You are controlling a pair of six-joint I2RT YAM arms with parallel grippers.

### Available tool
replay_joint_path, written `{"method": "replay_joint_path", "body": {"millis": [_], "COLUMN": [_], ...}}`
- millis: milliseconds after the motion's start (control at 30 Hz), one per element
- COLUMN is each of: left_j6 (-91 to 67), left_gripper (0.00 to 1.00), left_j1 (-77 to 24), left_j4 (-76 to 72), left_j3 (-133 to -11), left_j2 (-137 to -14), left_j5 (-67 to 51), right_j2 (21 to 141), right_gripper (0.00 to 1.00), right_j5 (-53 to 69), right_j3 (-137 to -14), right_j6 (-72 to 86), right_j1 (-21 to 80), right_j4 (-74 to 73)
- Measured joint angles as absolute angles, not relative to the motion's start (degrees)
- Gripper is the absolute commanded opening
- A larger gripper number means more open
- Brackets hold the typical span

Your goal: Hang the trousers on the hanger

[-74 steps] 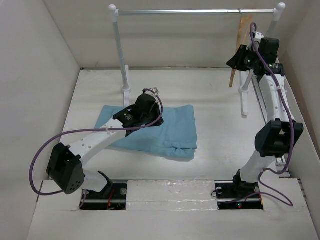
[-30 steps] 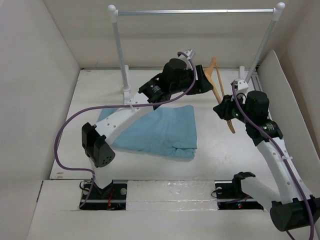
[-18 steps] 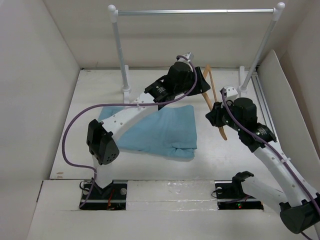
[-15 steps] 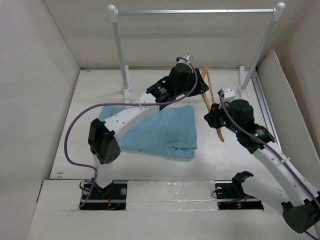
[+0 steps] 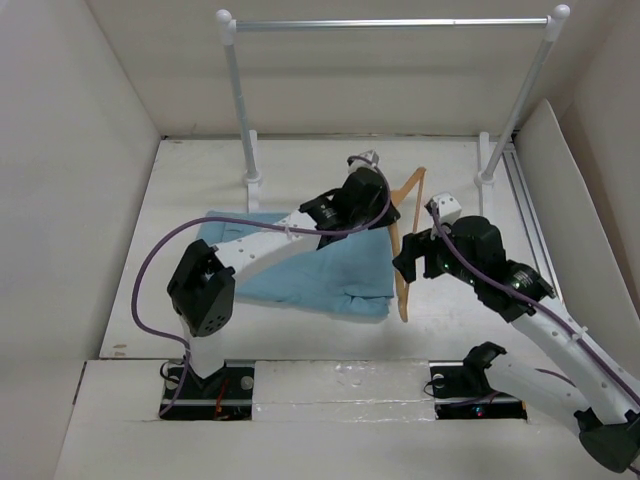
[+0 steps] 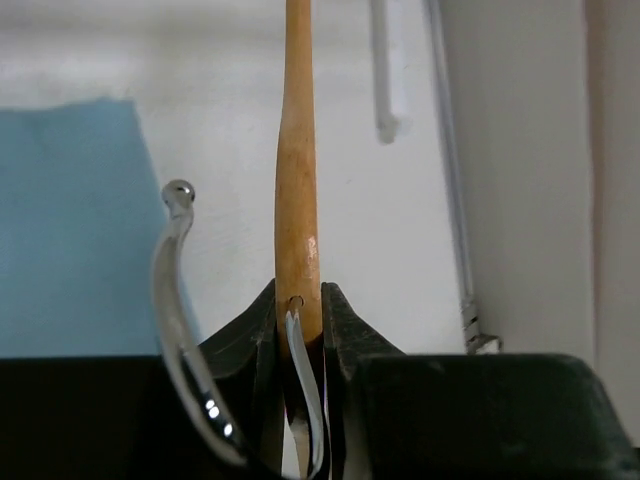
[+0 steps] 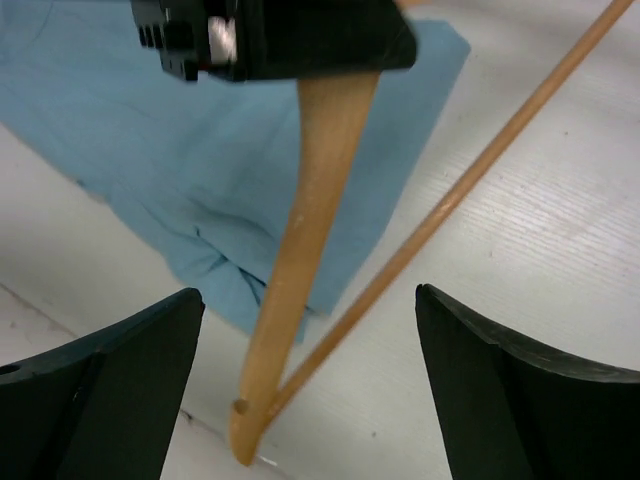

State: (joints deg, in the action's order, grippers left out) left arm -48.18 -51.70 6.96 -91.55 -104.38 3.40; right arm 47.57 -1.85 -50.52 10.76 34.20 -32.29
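My left gripper (image 6: pixel 298 310) pinches the hanger (image 6: pixel 298 150) at its neck beside the hook (image 6: pixel 175 290), I judge to keep the crossbar (image 7: pixel 470 180) free over the table's (image 5: pixel 200 170) middle, while my right gripper (image 7: pixel 305 335) stands spread around its lower end, gripping nothing. The trousers (image 5: pixel 330 260) lie folded flat just left of it. I count one hanger, one pair of trousers and one rail (image 5: pixel 390 22) along the far edge.

smooth wooden hanger (image 6: pixel 298 200), shiny metal hook (image 6: pixel 170 280); matt cloth trousers (image 5: pixel 340 265)
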Motion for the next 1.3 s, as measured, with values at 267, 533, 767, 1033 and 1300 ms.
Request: {"method": "replay_joint_path", "body": {"millis": [267,533,767,1033,1300], "left_j6": [-52.8,-56.2,-56.9,-56.3,-55.9], "left_gripper": [0.00,0.00,0.00,0.00,0.00], "left_j1": [-55.4,-55.7,-55.7,-55.3,-54.6], "left_j4": [0.5,-6.9,-9.5,-9.7,-10.0], "left_j3": [-72.6,-67.4,-65.8,-65.1,-64.6], "left_j2": [-101.9,-101.8,-101.8,-102.2,-102.3], "left_j5": [4.0,6.0,9.4,12.8,15.6], "right_j2": [46.1,50.5,67.4,82.2,86.3], "right_gripper": [0.75,0.08,0.48,0.57,0.35], "right_j5": [6.6,13.6,16.0,17.3,17.5], "right_j3": [-50.7,-43.0,-38.1,-37.6,-33.6], "right_j6": [7.0,6.9,7.4,11.7,17.6], "right_j1": [28.7,25.4,21.6,20.3,20.0], "right_j4": [-39.6,-31.9,-18.4,-2.6,11.3]}}
